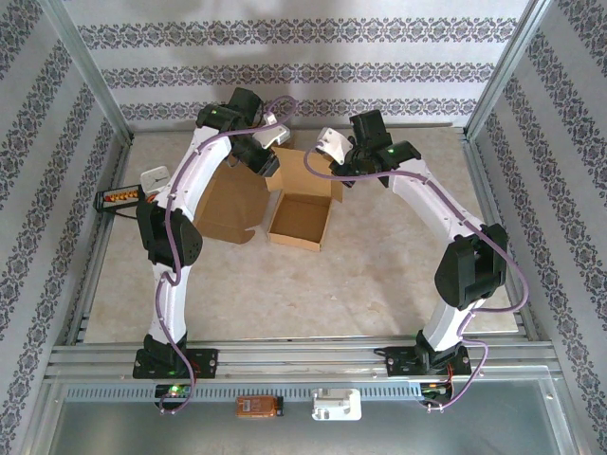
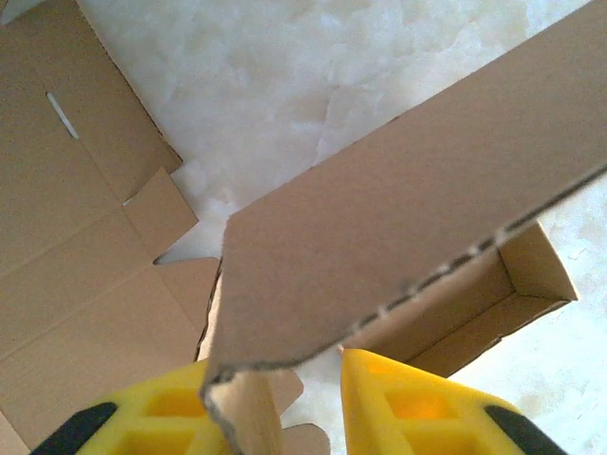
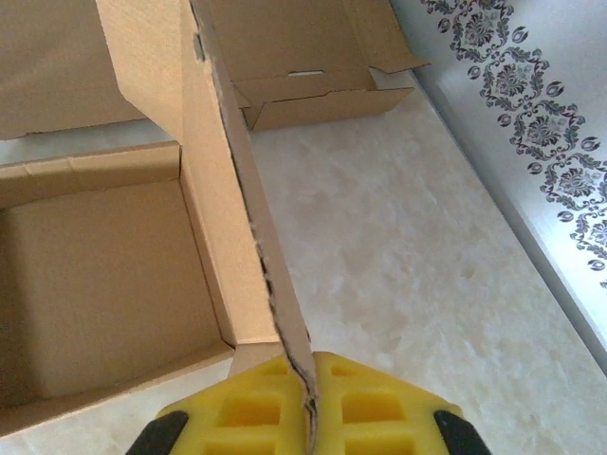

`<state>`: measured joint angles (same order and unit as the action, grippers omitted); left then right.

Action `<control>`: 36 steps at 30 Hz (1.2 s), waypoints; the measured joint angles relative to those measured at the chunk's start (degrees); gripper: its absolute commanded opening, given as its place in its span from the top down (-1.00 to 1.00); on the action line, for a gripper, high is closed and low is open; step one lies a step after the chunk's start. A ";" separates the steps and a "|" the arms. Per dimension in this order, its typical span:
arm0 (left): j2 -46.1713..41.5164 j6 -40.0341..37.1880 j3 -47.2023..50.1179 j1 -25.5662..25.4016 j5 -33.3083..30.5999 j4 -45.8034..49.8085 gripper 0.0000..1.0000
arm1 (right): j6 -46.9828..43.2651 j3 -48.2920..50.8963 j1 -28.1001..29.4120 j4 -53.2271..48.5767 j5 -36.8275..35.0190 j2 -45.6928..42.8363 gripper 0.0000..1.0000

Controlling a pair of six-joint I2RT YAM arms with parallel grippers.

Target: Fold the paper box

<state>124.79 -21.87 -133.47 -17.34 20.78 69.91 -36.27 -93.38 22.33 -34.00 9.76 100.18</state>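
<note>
The brown paper box [image 1: 299, 220] lies open at mid-table, its tray half formed and its lid panel [image 1: 228, 204] raised at the far side. At the tray's far left corner is my left gripper [image 1: 268, 156]. In the left wrist view its yellow fingers [image 2: 275, 379] stand apart around a raised flap [image 2: 408, 199]. The flap's corner rests against the left finger, with a gap to the right one. My right gripper [image 1: 334, 161] is at the tray's far right. It is shut [image 3: 311, 365] on the edge of the raised lid.
A small black holder with orange items [image 1: 119, 197] and a white object [image 1: 155, 176] lie at the left table edge. Metal frame posts and patterned walls enclose the table. An orange device [image 1: 258, 406] and a white part [image 1: 337, 406] sit on the near rail.
</note>
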 measured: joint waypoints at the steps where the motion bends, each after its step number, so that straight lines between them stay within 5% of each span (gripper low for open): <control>1: 0.22 0.00 -0.07 -0.02 -0.20 0.00 0.40 | 0.07 0.00 0.00 0.02 0.17 0.00 0.95; 3: 0.66 -0.39 -0.20 -0.07 -0.96 0.02 0.08 | 0.09 0.00 0.02 0.07 0.35 0.00 0.96; 7: 1.18 -0.74 -0.28 -0.17 -3.19 0.00 -0.13 | 0.07 0.00 0.02 0.09 0.59 0.00 0.95; 18: 3.21 -3.80 -8.28 -0.15 -8.90 0.42 -0.32 | 0.07 0.00 0.02 0.09 0.66 0.00 0.95; 24: 6.71 -5.09 -11.32 -0.15 -7.87 2.25 -0.20 | 0.07 0.00 0.02 0.09 0.85 0.00 0.95; 31: 9.60 -5.11 -11.37 -0.15 -7.39 3.17 0.32 | 0.07 0.00 0.04 -0.46 0.79 0.00 0.96; 36: 9.57 -4.87 -11.65 -0.15 -6.67 3.13 0.48 | 0.07 0.00 0.04 -0.50 0.81 0.00 0.95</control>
<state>134.37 -26.74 -145.12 -17.50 14.11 73.03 -36.21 -93.38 22.37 -34.50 10.57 100.18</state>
